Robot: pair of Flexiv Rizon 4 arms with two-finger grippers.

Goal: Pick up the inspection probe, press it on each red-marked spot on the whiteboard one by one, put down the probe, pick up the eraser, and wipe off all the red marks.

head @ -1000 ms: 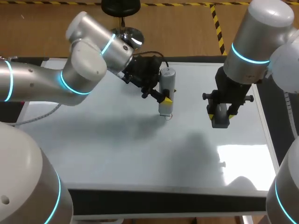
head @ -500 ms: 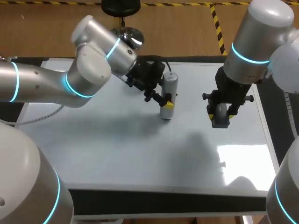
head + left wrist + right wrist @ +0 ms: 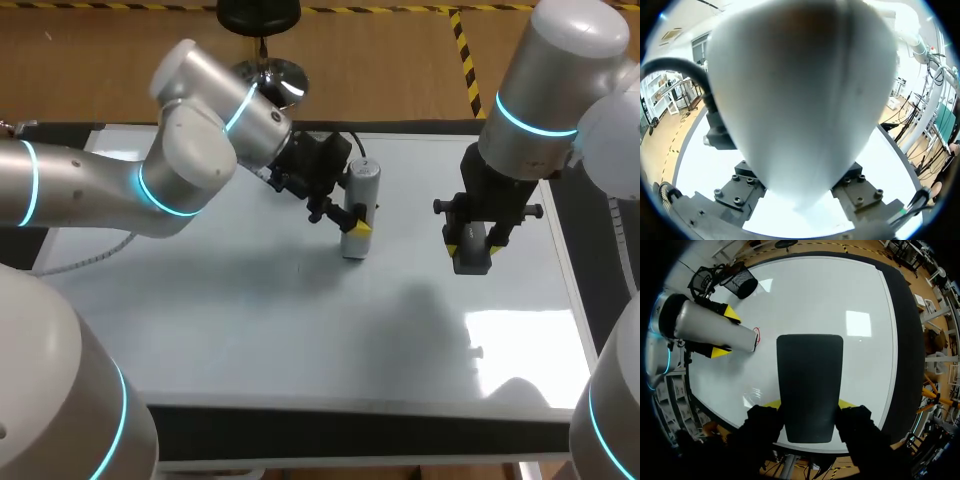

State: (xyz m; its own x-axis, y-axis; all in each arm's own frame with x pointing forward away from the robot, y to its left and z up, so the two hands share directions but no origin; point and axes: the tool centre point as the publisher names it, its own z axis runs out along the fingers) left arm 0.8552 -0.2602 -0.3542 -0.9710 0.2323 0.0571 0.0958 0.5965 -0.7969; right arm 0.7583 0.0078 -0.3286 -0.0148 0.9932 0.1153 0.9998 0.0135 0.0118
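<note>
Dark-edged table (image 3: 350, 428) (bright light glares off its glossy white top).

Overhead view, close wrist views, whiteboard (image 3: 250, 320) shared

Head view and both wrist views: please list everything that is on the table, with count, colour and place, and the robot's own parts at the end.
whiteboard: one, white, lying flat and covering most of the table.
inspection probe: one, grey cylinder, upright over the whiteboard's far middle, tip down at the red mark.
red mark: one visible, small red outline, at the probe's tip.
eraser: one, dark, held above the whiteboard's right part.
left end effector: one, yellow tips, shut on the inspection probe.
right end effector: one, yellow tips, shut on the eraser.
</note>
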